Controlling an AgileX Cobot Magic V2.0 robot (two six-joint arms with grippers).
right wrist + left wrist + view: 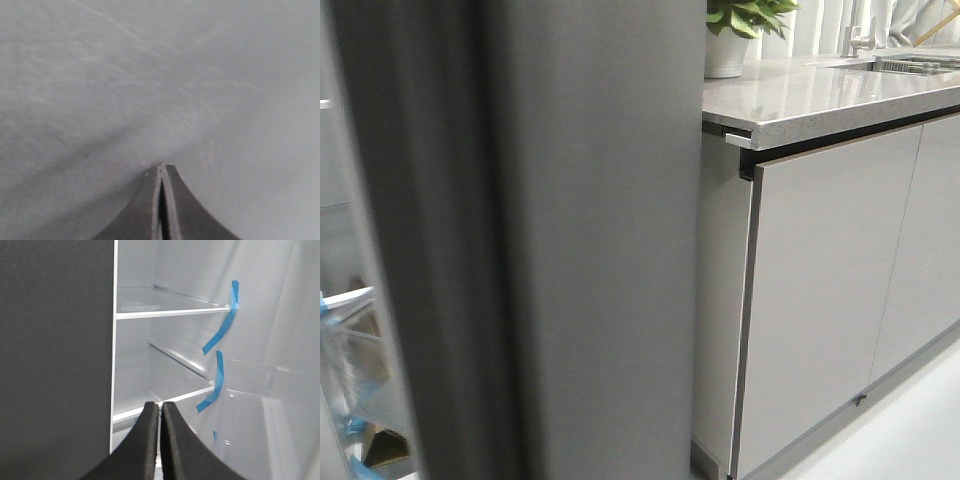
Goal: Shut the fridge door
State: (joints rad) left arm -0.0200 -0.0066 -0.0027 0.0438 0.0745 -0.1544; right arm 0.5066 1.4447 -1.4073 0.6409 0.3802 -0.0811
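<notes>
The fridge door's matte dark grey face (570, 250) fills the left and middle of the front view, standing open and very close. In the right wrist view my right gripper (161, 167) is shut and empty, its tips against that grey face (150, 75). In the left wrist view my left gripper (159, 405) is shut and empty, pointing into the open fridge at its white shelves (170, 313). The door's white inner face with a clear bin (255, 382) is to one side of it. Neither gripper shows in the front view.
Pale grey glossy cabinet fronts (820, 300) stand right of the door under a speckled counter (820, 95) with a potted plant (735, 35) and a sink (915, 62). Blue tape strips (220, 335) hang at the shelf ends. A dark grey panel (55, 355) borders the fridge opening.
</notes>
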